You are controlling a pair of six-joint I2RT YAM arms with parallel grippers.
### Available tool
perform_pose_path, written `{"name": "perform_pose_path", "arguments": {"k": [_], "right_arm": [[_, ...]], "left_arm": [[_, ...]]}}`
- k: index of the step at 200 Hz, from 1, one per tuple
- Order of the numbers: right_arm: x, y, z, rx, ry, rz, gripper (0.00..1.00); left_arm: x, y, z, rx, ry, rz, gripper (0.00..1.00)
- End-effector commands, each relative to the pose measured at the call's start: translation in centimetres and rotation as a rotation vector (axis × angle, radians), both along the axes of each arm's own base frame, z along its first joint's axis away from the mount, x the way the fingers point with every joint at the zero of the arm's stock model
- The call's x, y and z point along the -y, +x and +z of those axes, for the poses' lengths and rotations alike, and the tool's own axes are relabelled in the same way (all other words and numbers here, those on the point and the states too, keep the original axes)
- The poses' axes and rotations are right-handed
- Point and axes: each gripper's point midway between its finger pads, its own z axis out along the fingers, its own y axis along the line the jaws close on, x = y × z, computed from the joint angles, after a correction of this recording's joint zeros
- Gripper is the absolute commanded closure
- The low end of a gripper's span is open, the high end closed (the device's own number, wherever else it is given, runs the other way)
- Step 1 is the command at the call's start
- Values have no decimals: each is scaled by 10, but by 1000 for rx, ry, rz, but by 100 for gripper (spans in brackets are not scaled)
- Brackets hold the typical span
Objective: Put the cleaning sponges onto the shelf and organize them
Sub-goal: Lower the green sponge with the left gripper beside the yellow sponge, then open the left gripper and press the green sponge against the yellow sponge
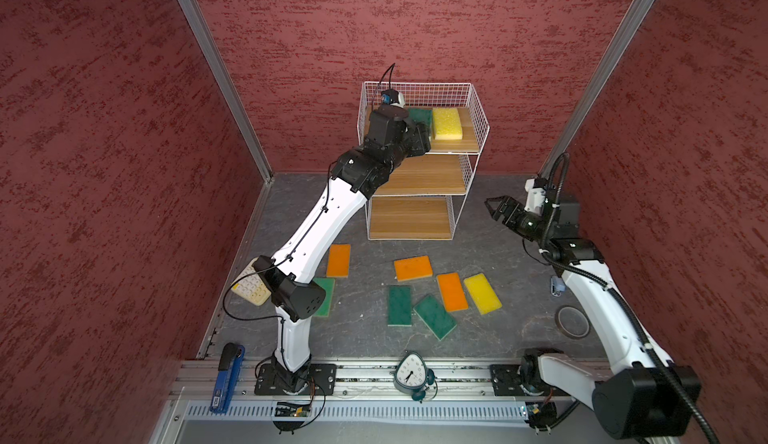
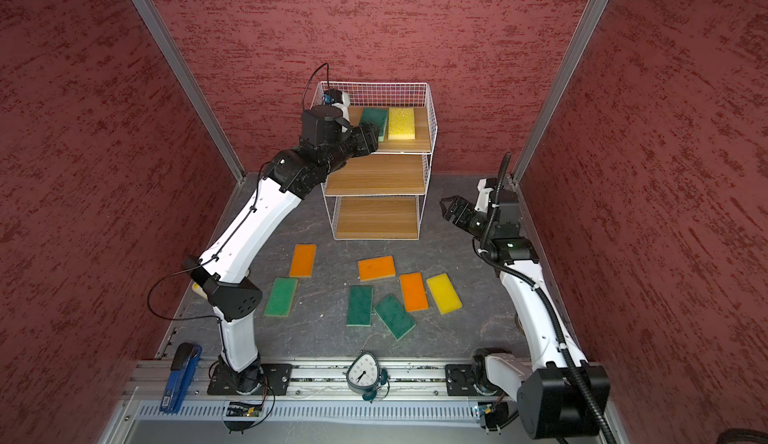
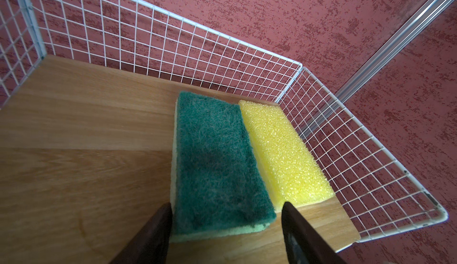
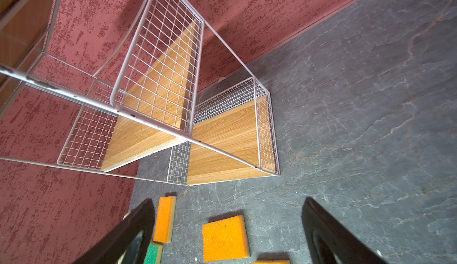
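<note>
On the top board of the shelf (image 1: 419, 171) (image 3: 86, 139) a dark green sponge (image 3: 215, 161) (image 1: 420, 115) lies flat beside a yellow sponge (image 3: 279, 151) (image 1: 446, 123). My left gripper (image 3: 226, 204) (image 1: 426, 136) is open and straddles the green sponge's near end; one finger touches its edge, the other stands apart. Right of the shelf my right gripper (image 1: 491, 210) (image 4: 227, 201) hangs open and empty. On the floor lie orange sponges (image 1: 338, 260) (image 1: 413, 268) (image 1: 452, 291), a yellow one (image 1: 482, 293) and green ones (image 1: 400, 305) (image 1: 434, 316) (image 2: 281, 296).
A cream calculator (image 1: 251, 288) lies under the left arm's elbow. A clock (image 1: 409, 373) and a blue stapler (image 1: 226, 375) rest on the front rail. A tape roll (image 1: 572, 322) sits by the right arm. The shelf's two lower boards (image 2: 376, 217) are bare.
</note>
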Motion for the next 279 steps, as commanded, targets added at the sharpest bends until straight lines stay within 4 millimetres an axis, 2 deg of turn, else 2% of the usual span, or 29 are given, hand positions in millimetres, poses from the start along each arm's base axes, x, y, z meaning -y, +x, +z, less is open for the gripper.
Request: {"name": "perform_pose_path", "arguments": {"k": [1,70,97,126,162,193,244,279], "right_arm": [[0,-1,17,44,-3,-10,6],[0,-1,18,47,-5,-9,6],[0,-1,20,53,-6,-8,6],[0,-1,21,54,-6,-8,6],[-1,-1,23,59,-3,-6,6],[-2,-2,25,67,-3,-2,6],[-4,-4,28,76,6,6,6],[-4,-5,26,73,2,5,6]], "left_arm": [[-9,-2,-12,-52,16,11,38],[-17,3,-16,-87,17,32,65],[-19,4,-19,-99,25,37,68],[-22,5,-21,-113,25,44,77],[-16,5,-19,-115,-6,9,69],[-19,6,-16,-111,-32,21,63],[-28,6,-8,-90,-120,21,62],[-21,12,-18,-127,-137,-13,60]]}}
